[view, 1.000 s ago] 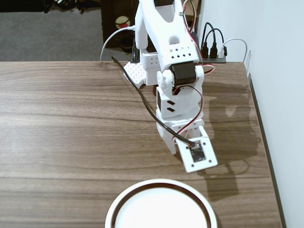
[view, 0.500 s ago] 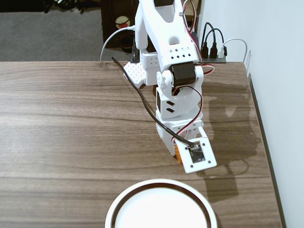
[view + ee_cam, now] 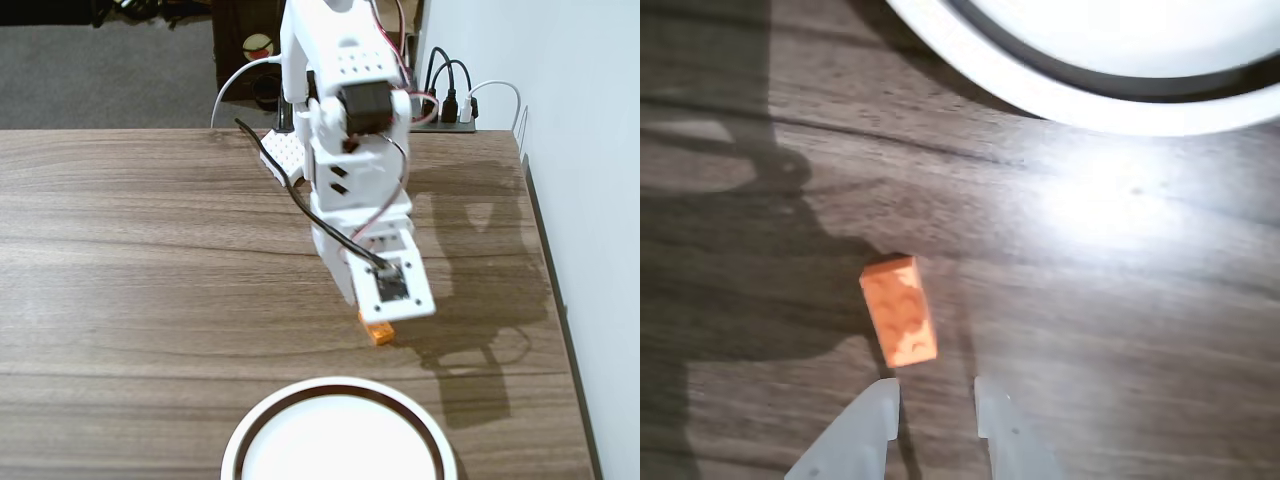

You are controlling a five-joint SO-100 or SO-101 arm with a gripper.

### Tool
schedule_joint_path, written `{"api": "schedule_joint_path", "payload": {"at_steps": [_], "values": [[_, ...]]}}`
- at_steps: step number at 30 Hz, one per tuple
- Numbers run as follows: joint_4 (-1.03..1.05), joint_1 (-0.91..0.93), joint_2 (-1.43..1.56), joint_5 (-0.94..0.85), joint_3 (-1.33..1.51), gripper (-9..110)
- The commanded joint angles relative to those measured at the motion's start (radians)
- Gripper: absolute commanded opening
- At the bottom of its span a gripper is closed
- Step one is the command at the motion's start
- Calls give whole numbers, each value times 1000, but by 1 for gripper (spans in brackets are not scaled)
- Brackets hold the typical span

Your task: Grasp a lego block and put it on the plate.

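Observation:
The orange lego block lies flat on the wooden table, just beyond my fingertips in the wrist view. In the fixed view only a corner of the lego block peeks out under the wrist camera mount. My gripper is open, with a gap between its white fingers and nothing in it; it hovers just short of the block. The white plate with its dark ring fills the top of the wrist view. In the fixed view the plate sits at the near table edge, below the gripper.
The white arm rises from the back of the table. A power strip with plugs lies at the back right. The table's right edge runs beside a white wall.
The arm has swung left and pulled back, so the wrist now stands more upright. The orange block, hidden one second ago, now shows beneath the camera mount.

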Motion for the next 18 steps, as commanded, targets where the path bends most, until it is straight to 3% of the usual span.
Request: {"api": "schedule_joint_path", "payload": {"at_steps": [1, 18], "values": [[6, 6, 44, 6, -38, 9], [-66, -14, -140, 3, -46, 21]]}}
